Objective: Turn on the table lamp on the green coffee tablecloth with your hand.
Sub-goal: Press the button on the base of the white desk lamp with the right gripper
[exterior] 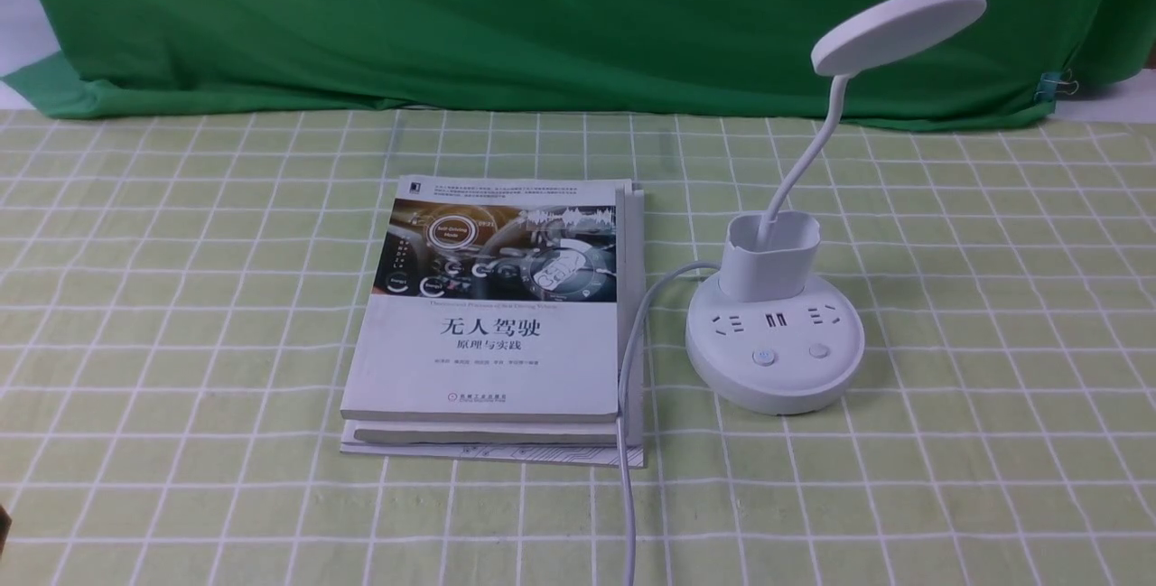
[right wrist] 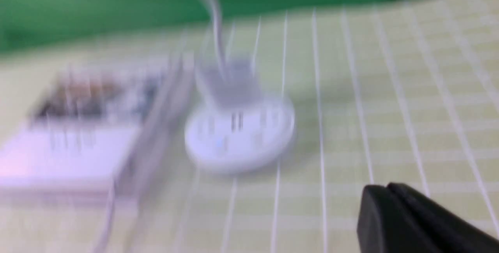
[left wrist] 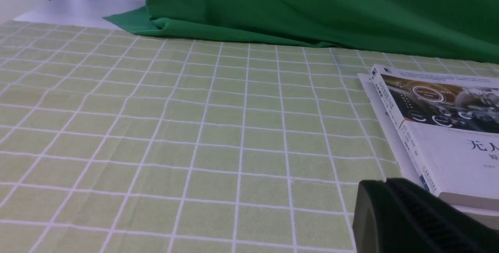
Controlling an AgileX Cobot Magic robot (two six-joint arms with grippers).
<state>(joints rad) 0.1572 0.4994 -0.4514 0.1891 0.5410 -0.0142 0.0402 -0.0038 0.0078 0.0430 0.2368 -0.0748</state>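
White table lamp (exterior: pixel 775 338) stands on green coffee tablecloth (exterior: pixel 181 342), base just right of book stack (exterior: pixel 492 342), cord (exterior: pixel 626 514) trailing along stack's right edge. We see only dark tips of left end effector (left wrist: pixel 393 206) and right end effector (right wrist: pixel 393 214); both are clenched.

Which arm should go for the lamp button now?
Right. The table lamp stands on the robot's right in the front view, and the right claw faces it; the left claw faces only books and tablecloth.
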